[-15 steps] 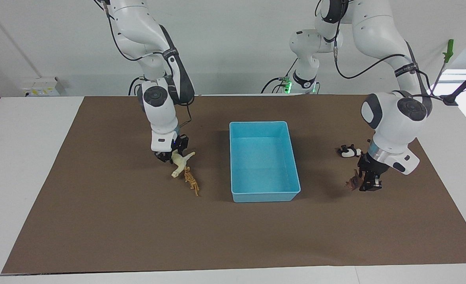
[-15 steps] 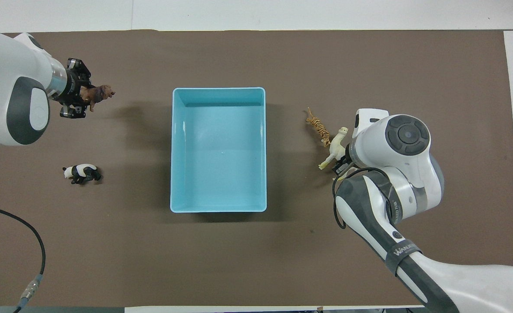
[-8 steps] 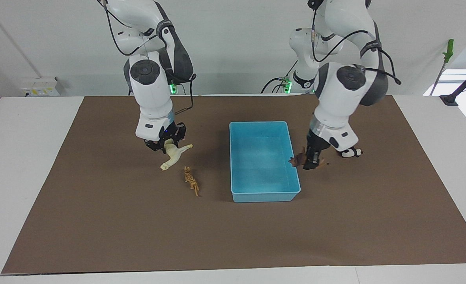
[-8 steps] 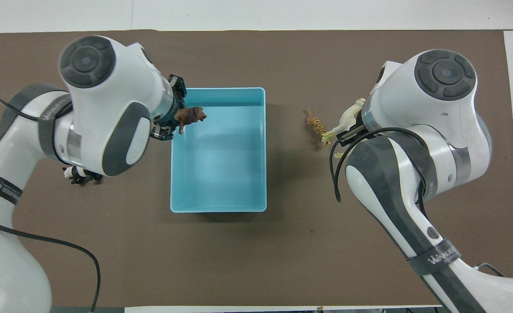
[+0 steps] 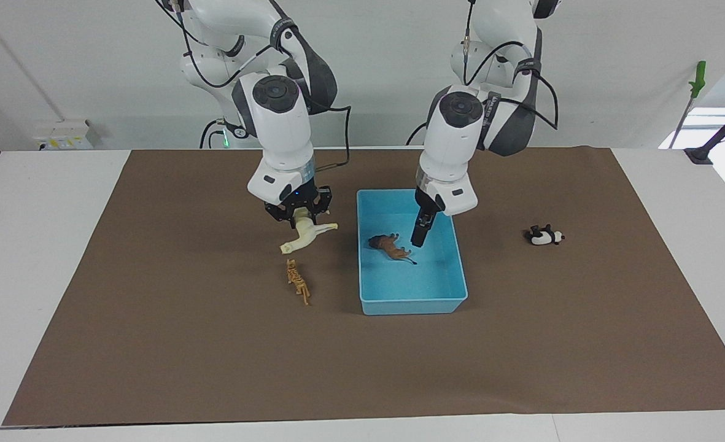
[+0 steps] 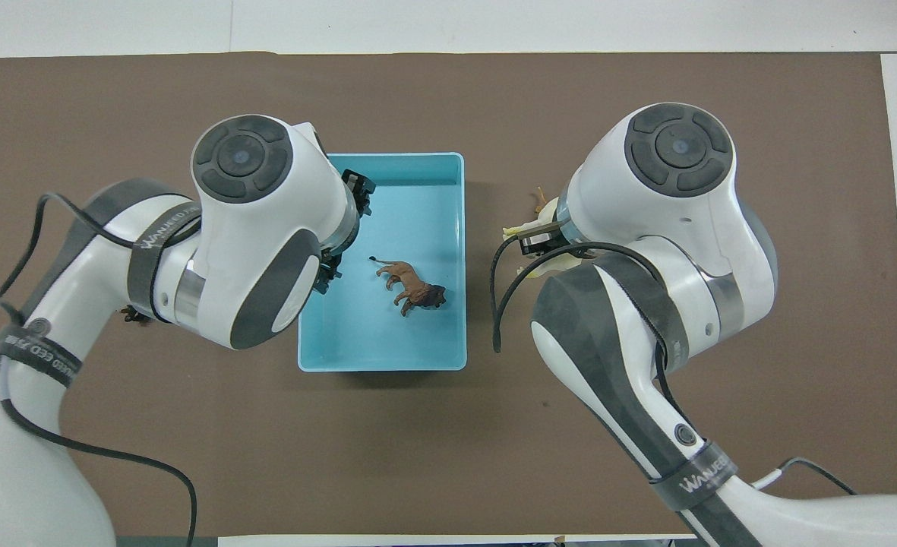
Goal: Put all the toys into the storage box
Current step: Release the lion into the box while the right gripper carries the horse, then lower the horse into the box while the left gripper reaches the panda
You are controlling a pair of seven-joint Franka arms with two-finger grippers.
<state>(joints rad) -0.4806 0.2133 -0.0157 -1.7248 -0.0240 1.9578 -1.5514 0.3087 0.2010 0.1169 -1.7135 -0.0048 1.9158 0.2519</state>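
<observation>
Your right gripper (image 5: 299, 216), jaws clamped on the llama (image 5: 306, 237), must clear the storage box (image 5: 412, 304) wall before releasing; your left gripper (image 5: 419, 236), jaws apparently open and empty, hangs beside the brown animal (image 5: 390, 247) inside.

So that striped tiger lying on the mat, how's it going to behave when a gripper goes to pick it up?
The tiger looks like moulded plastic, so probably stiff and light. It lies flat on the brown mat, slim with thin legs, so the fingers may have little to close on and it could skid or twist. It seems unlikely to roll.
</observation>
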